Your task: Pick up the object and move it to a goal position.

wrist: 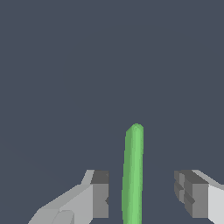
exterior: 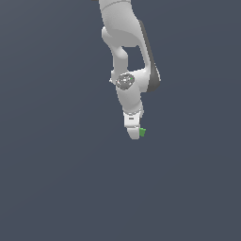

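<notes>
- Arm (exterior: 123,42) reaching down the middle of the exterior view, over plain dark grey ground.
- Gripper (exterior: 135,133) pointing down, fingers (wrist: 99,194) parted wide, gaps either side of the block.
- Block (exterior: 142,132) green, at the fingertips, on the exterior view's right.
- In the wrist view, block (wrist: 133,175) between the fingers; possibly touching neither, hard to tell.

Flat even simulator light, sharp renders, no cast shadows, no glare
</notes>
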`<state>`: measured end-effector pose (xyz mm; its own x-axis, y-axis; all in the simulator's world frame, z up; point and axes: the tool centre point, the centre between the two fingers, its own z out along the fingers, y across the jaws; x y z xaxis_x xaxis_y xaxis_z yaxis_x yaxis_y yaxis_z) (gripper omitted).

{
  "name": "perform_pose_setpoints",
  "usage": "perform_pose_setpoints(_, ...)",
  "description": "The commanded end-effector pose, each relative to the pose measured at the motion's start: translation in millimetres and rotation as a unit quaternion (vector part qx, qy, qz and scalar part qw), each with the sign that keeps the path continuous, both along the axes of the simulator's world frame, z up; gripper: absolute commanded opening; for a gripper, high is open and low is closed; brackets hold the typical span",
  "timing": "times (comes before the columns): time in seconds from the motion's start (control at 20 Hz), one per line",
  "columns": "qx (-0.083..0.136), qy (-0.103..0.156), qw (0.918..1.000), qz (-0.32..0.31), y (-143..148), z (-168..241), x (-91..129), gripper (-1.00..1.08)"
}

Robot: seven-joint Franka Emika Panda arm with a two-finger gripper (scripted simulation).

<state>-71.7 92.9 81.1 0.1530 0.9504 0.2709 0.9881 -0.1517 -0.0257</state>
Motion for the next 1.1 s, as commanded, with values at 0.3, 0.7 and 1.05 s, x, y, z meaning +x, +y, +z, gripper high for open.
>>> perform_pose_setpoints(0.3, 0.001, -0.003, 1.0, 0.008, 1, -1, -1, 0.28)
perform_pose_setpoints(0.7, 0.001, -0.004, 0.9999, 0.01, 8, -23, -1, 0.28)
perform_pose_setpoints(1.05, 0.001, -0.004, 0.9999, 0.01, 8, -26, -1, -1.0)
